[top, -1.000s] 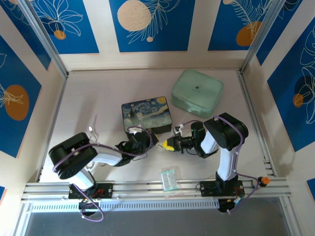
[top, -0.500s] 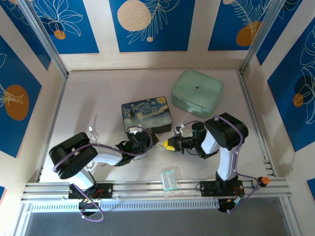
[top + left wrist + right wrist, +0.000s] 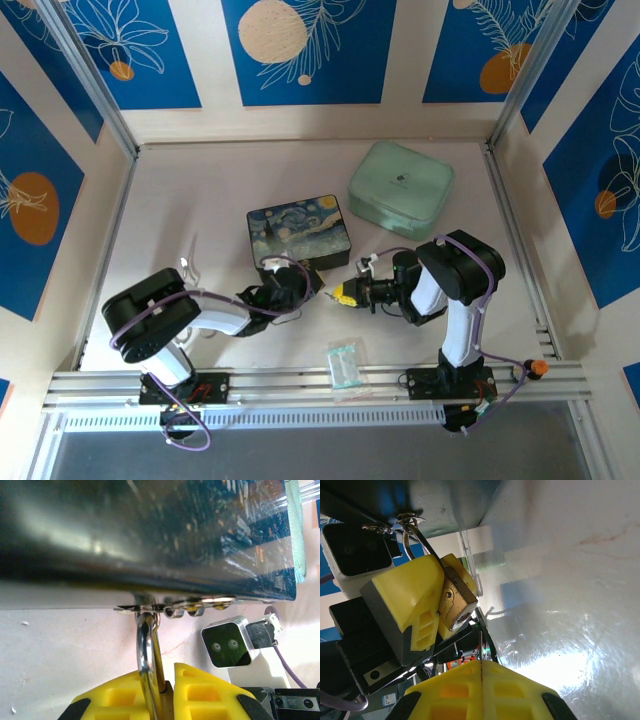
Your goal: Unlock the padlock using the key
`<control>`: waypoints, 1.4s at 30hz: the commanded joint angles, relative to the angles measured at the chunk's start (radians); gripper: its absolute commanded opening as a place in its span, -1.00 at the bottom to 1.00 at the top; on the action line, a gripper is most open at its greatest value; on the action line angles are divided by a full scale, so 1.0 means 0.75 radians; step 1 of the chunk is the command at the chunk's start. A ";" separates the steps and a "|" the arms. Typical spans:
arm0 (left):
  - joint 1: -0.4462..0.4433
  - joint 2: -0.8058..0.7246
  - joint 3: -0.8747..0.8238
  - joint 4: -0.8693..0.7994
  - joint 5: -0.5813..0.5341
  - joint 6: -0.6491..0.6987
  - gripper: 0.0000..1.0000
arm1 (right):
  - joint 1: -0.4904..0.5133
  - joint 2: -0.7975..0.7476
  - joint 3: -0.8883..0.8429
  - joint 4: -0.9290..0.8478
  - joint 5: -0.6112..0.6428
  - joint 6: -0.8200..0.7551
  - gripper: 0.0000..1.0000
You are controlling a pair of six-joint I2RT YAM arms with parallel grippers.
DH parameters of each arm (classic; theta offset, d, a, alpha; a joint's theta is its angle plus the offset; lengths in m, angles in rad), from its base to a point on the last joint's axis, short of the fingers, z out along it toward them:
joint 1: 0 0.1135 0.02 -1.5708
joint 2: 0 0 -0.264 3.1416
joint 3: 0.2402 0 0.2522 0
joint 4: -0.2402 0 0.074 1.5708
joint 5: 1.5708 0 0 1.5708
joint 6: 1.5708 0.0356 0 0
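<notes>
The overhead view is bright and evenly lit from above, sharp throughout, with only faint, soft shadows on the pale table (image 3: 200,220). In the left wrist view the starry-night box (image 3: 150,540) across the upper half is dark, smeared and out of focus, streaked with white glare at upper right; the left gripper's fingers (image 3: 115,700) at the bottom edge are soft. In the right wrist view a blown-out glare patch sits lower right, the upper left lies in deep shadow, the padlock (image 3: 456,602) is crisp, and the key (image 3: 481,655) reads as a thin sharp line
</notes>
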 commanded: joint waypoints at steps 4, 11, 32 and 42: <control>0.009 0.029 0.020 0.057 0.095 -0.100 -1.00 | -0.014 0.027 -0.022 0.010 0.012 0.010 -1.00; 0.009 0.030 0.017 0.053 0.094 -0.101 -1.00 | -0.024 0.030 -0.022 0.006 0.020 -0.004 -1.00; 0.012 0.036 0.017 0.051 0.091 -0.105 -1.00 | -0.032 0.019 -0.026 0.021 0.037 -0.015 -1.00; 0.015 0.042 0.038 -0.003 0.089 -0.093 -1.00 | -0.031 -0.015 -0.038 -0.050 0.092 -0.069 -1.00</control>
